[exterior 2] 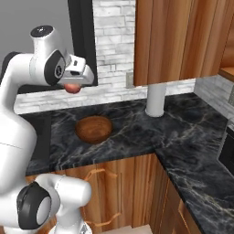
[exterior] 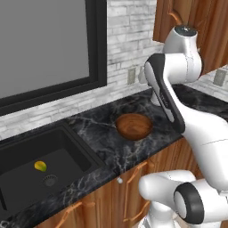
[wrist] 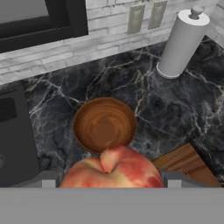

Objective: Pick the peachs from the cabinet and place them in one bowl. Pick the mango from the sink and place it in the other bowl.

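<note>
My gripper [exterior 2: 72, 87] is shut on a reddish-orange peach [wrist: 111, 168], held high above the counter. Below and just ahead of it sits the dark-brown wooden bowl [wrist: 104, 124], with nothing inside; it stands mid-counter in both base views [exterior: 133, 126] [exterior 2: 93, 128]. The yellow-green mango [exterior: 40, 166] lies on the floor of the black sink [exterior: 67, 147], near the round drain. The brown wooden cabinet [exterior 2: 178, 41] hangs over the counter to the right. The other bowl is out of view.
A white paper-towel roll [wrist: 181, 39] stands upright on the black marble counter [exterior 2: 137, 132] by the brick wall, right of the wooden bowl. Two wall outlets [wrist: 135, 19] sit behind it. A dark-framed window [exterior: 95, 44] is above the sink.
</note>
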### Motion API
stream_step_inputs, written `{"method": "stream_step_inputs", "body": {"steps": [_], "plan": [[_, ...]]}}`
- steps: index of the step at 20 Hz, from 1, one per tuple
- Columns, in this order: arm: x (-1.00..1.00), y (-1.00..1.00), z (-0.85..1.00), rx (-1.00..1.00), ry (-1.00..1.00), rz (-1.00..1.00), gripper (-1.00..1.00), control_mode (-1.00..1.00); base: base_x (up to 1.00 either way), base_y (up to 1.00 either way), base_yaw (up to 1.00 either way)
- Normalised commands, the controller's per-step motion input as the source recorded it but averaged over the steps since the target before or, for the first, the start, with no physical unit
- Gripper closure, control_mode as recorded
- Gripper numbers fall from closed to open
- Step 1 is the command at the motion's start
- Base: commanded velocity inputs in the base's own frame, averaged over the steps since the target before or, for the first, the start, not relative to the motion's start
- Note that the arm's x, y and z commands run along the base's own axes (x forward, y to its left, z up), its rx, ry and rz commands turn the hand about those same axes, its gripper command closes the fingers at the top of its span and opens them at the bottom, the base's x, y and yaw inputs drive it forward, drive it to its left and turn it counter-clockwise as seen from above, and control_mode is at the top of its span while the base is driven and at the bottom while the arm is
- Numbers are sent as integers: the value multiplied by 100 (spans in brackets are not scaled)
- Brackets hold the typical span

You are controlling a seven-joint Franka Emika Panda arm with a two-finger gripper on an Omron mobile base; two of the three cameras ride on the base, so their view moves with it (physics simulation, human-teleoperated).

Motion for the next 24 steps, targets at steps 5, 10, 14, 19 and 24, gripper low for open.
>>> {"method": "stream_step_inputs", "body": {"steps": [5,10,14,19,24], "plan": [[15,4,-29,-1,-7,2,100,-100,0,0,0],[21,2,-26,0,11,0,100,-100,0,0,0],[23,3,-26,0,22,0,100,-100,0,0,0],[14,3,-29,0,19,2,100,-100,0,0,0],[9,4,-31,0,3,5,100,-100,0,0,0]]}}
